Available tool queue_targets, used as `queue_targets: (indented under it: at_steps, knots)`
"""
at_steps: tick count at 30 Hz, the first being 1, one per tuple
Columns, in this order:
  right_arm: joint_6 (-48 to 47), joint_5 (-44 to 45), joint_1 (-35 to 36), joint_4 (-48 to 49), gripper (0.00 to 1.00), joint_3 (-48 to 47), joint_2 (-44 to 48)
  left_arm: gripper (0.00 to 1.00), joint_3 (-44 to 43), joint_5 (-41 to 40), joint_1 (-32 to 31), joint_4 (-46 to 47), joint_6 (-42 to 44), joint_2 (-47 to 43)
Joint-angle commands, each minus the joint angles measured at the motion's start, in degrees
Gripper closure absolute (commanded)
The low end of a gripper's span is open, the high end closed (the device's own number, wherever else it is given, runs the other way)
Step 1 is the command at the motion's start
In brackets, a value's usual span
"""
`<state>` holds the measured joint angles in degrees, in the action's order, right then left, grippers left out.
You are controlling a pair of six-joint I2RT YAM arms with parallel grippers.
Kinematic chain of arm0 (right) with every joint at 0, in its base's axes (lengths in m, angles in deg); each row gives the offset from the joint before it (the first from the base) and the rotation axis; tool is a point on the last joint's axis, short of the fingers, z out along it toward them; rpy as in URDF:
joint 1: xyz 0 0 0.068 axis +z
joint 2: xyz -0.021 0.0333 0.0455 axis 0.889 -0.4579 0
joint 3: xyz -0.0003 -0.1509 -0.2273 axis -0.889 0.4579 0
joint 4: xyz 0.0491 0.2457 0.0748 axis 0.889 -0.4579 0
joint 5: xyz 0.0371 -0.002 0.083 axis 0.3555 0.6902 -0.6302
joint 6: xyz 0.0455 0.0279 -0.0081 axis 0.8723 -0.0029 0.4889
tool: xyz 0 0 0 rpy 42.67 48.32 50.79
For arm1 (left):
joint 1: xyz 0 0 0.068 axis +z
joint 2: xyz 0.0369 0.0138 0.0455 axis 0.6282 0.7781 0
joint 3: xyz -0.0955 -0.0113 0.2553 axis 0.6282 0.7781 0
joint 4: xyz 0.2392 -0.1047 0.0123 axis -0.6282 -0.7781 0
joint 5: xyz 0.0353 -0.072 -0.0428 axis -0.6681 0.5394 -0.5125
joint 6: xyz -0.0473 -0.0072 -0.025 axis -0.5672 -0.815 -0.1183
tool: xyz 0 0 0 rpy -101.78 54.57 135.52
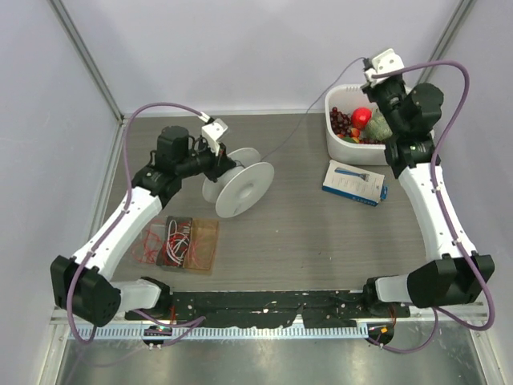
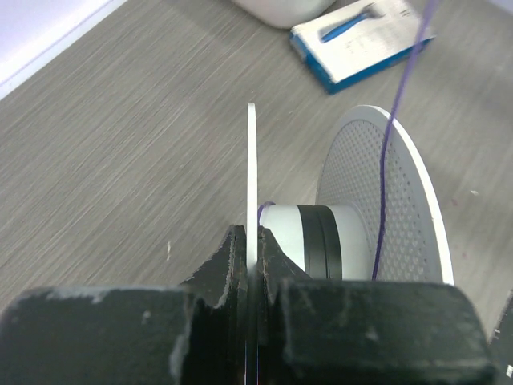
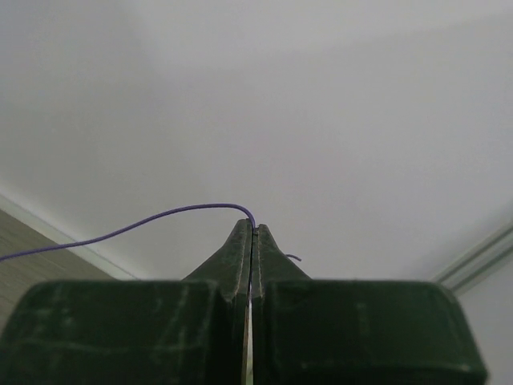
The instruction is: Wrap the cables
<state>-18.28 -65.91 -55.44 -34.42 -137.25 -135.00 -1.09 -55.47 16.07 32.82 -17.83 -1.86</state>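
Closest to the left wrist camera, the left jaws are seen clamped on the thin near flange of the white spool (image 2: pixel 252 176), which is held on edge with its axle roughly level. Its rim is held clear of the table (image 1: pixel 304 233). A black band, unlike the purple wire, is carried on the hub, so how much of the winding is done cannot be told.

From the hub the wire (image 2: pixel 385 184) is led up across the perforated far flange (image 2: pixel 409 224) and then over the table in a long free span (image 1: pixel 296 132) to the right arm, which is raised above the white bin (image 1: pixel 335 143). There the right jaws are shut on the wire (image 3: pixel 160 216), with a short tail left beyond them.

The step in hand is judged to be the winding itself, with the strand held out ready for a turn. For the next move, the strand would need to be carried round the hub between the two flanges, under light tension only, as so thin a wire could slip over a flange or snap.

A blue and white box (image 1: pixel 355 183) and a clear tray of red and white leads (image 1: pixel 180 241) are left aside.
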Motion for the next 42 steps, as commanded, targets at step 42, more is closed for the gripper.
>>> queue_targets:
  at_steps: [42]
  knots:
    - [0.95,-19.78,8.07,-22.68,0.99,29.82,21.78,1.0,-29.04,-15.72,20.83,21.44,-75.5,3.87]
